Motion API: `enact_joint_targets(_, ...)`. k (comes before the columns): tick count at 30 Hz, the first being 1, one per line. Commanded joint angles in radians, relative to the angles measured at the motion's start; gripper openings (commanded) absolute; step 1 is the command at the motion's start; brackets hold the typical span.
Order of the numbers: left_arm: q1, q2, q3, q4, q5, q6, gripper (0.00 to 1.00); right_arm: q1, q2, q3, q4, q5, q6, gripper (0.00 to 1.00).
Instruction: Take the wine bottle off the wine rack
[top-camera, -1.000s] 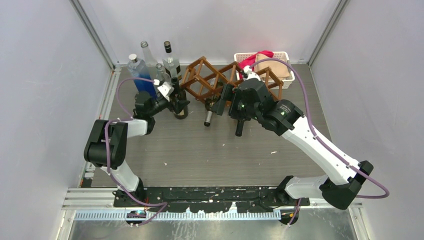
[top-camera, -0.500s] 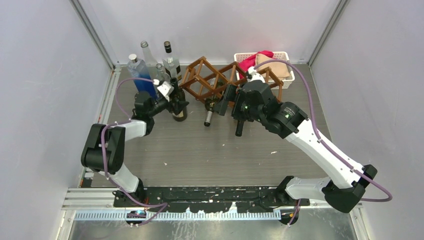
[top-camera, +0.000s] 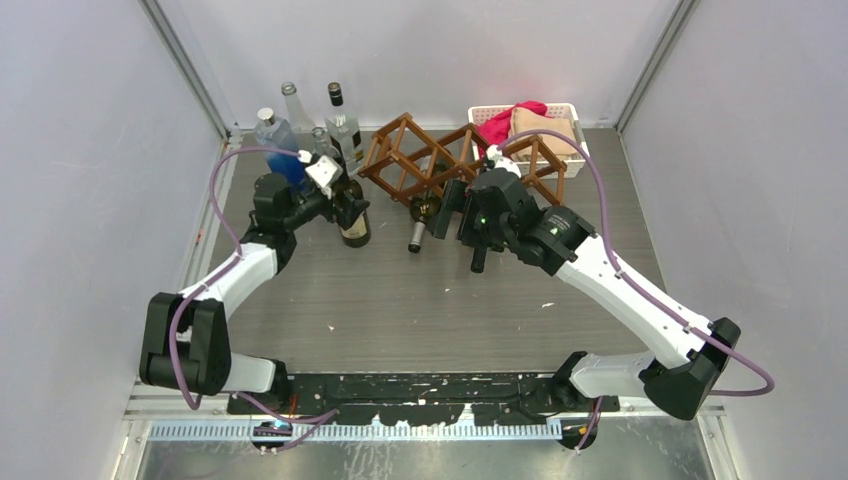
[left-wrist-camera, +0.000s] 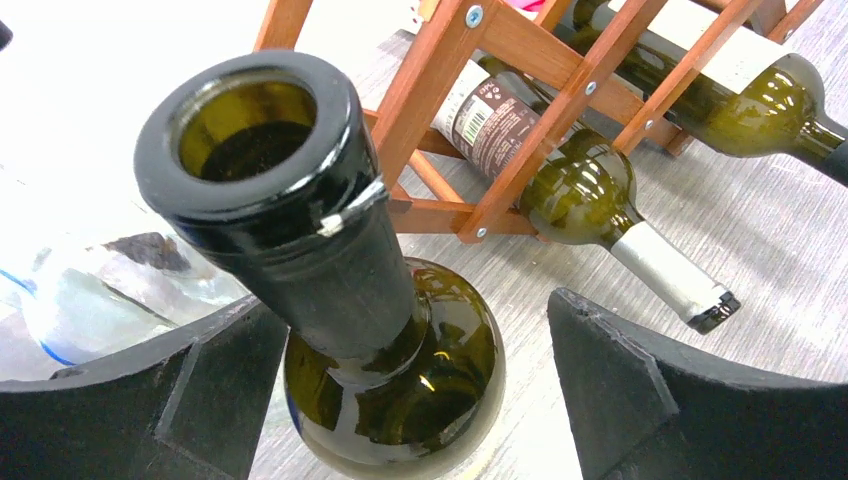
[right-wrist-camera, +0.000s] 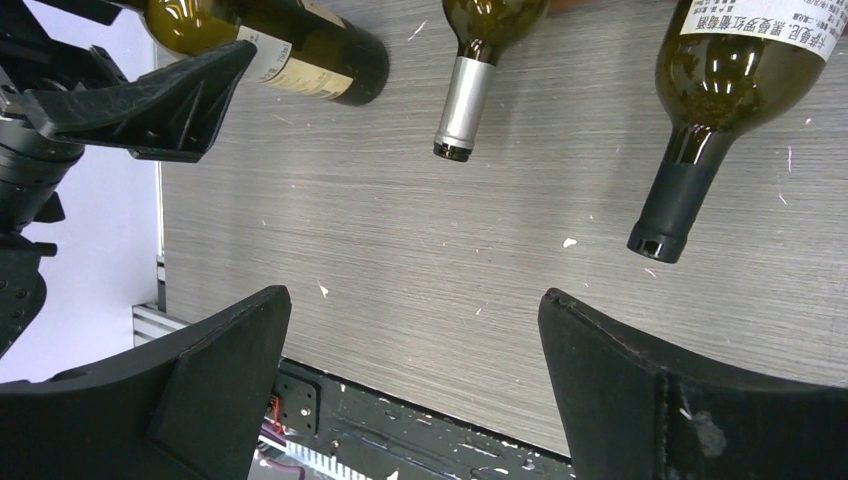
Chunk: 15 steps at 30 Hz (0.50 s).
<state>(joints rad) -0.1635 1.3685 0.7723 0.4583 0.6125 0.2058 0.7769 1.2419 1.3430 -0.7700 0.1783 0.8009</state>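
Beside wine rack (left-wrist-camera: 432, 90), wine bottle (left-wrist-camera: 335, 255) upright within left gripper (left-wrist-camera: 405, 305) (jaws wide).

A grey wood-grain bench (top-camera: 400, 300) carries a cluster of upright bottles at its far left corner: a bottle with blue contents (top-camera: 275, 135), a tall clear glass bottle (top-camera: 292, 105) behind it, and a dark-capped clear bottle (top-camera: 340, 118) with a pale label to their right. At the far right, against the back wall, sits a white plastic basket (top-camera: 566, 107) holding a red cloth (top-camera: 505, 118) and a tan folded item (top-camera: 545, 120). Small white specks (top-camera: 547, 304) dot the bench.
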Motion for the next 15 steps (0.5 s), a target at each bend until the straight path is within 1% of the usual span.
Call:
enact_joint_targets(1, 0.004, -0.033, 0.028, -0.06, 0.014, -0.019, 1.0, 0.002, -0.026, -0.003, 0.05, 0.022, 0.015, 1.0)
enact_joint_targets(5, 0.025, -0.061, 0.099, -0.154, 0.022, -0.032, 0.99, 0.004, -0.057, -0.025, 0.044, 0.029, 0.018, 1.0)
enact_joint_targets(11, 0.036, -0.102, 0.178, -0.279, 0.098, -0.035, 0.96, 0.004, -0.079, -0.047, 0.044, 0.027, 0.026, 1.0)
enact_joint_targets(12, 0.036, -0.103, 0.189, -0.296, 0.113, -0.033, 0.95, 0.005, -0.081, -0.048, 0.044, 0.027, 0.026, 1.0)
enact_joint_targets(15, 0.036, -0.091, 0.211, -0.298, 0.129, -0.031, 0.82, 0.005, -0.079, -0.047, 0.048, 0.023, 0.026, 1.0)
